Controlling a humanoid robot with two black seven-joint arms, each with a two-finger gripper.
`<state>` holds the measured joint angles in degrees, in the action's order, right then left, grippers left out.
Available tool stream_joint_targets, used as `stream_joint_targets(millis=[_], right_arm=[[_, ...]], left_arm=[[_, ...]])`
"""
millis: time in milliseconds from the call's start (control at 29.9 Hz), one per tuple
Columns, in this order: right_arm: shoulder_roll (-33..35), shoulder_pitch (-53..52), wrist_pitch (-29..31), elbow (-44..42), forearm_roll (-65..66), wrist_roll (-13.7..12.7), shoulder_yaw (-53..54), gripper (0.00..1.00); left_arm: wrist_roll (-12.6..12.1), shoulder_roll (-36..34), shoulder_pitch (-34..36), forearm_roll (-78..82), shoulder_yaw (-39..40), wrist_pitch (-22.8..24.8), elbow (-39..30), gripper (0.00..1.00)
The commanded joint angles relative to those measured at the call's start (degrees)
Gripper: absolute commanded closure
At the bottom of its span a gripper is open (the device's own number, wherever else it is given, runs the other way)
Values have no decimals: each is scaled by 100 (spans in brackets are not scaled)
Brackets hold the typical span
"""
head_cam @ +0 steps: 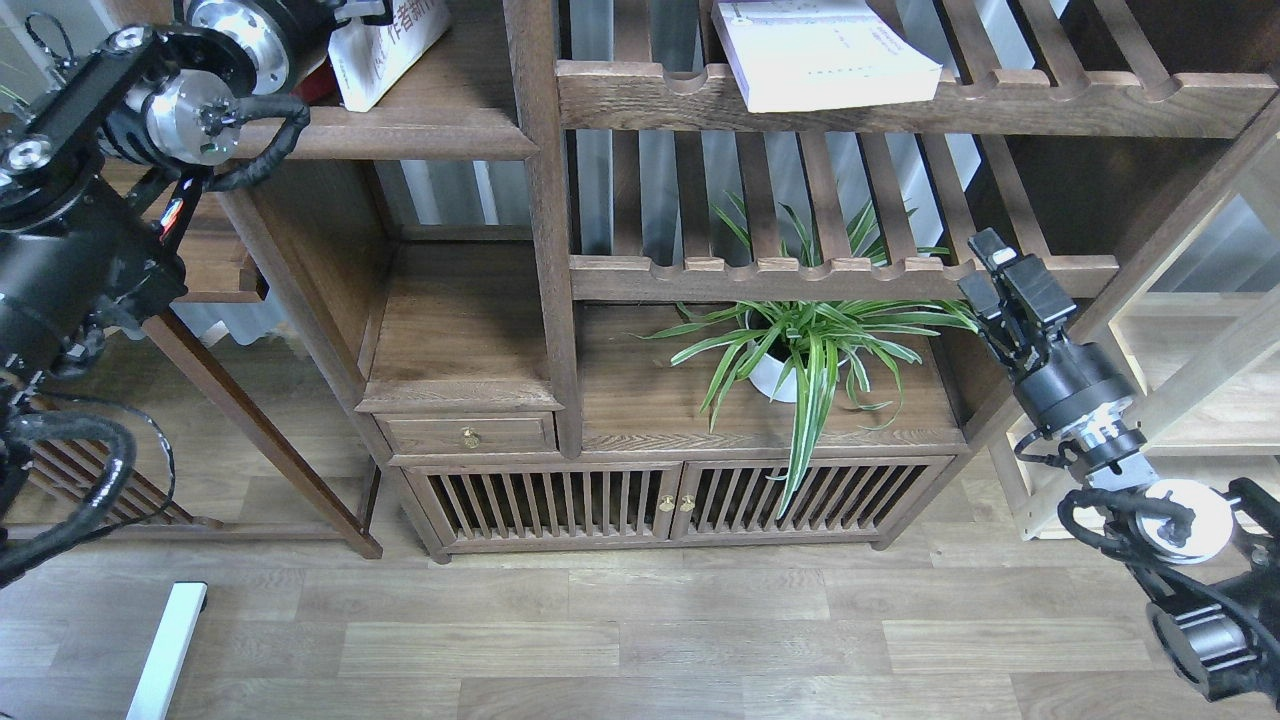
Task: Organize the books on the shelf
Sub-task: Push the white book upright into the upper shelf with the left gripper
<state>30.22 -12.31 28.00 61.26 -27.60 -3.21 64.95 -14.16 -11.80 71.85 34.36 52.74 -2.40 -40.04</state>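
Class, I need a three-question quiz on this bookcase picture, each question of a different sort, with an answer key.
1. True or false: the pale book lies flat on a slatted rack.
2. Multiple choice: the potted plant stands A) on the floor, B) on top of the low cabinet, under a slatted rack, C) on the solid plank shelf.
3. Fill in: the white book with blue characters stands tilted on the solid plank shelf, at the ____ arm's far end.

Key: 1 true; 2 B; 3 left.
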Motion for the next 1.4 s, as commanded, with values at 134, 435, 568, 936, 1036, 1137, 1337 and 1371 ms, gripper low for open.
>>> stream_joint_targets(millis=[134,435,568,936,1036,1137,1337,1371], right_arm=[[63,44,0,0,0,-4,0,16],[72,44,0,9,0,-22,-35,17],[72,44,0,17,9,-22,-44,17],[72,44,0,26,36,-31,-88,17],[72,44,0,26,36,-31,-105,17],[72,44,0,26,53,-39,-114,17],[72,53,0,26,88,-39,-132,17],[81,53,0,26,88,-39,-132,17]], left_arm=[[-131,-51,189,0,17,-24,-39,67],[-148,-235,242,-26,105,-6,-101,67],[-157,-341,400,-114,114,-24,-75,67],[-245,-473,848,-255,114,-32,-57,64],[-289,-473,1041,-255,131,-32,-31,62],[-315,-482,1208,-377,140,-24,-30,62],[-350,-490,1507,-413,149,-24,-92,57],[-359,-516,1508,-413,149,-15,-109,55]])
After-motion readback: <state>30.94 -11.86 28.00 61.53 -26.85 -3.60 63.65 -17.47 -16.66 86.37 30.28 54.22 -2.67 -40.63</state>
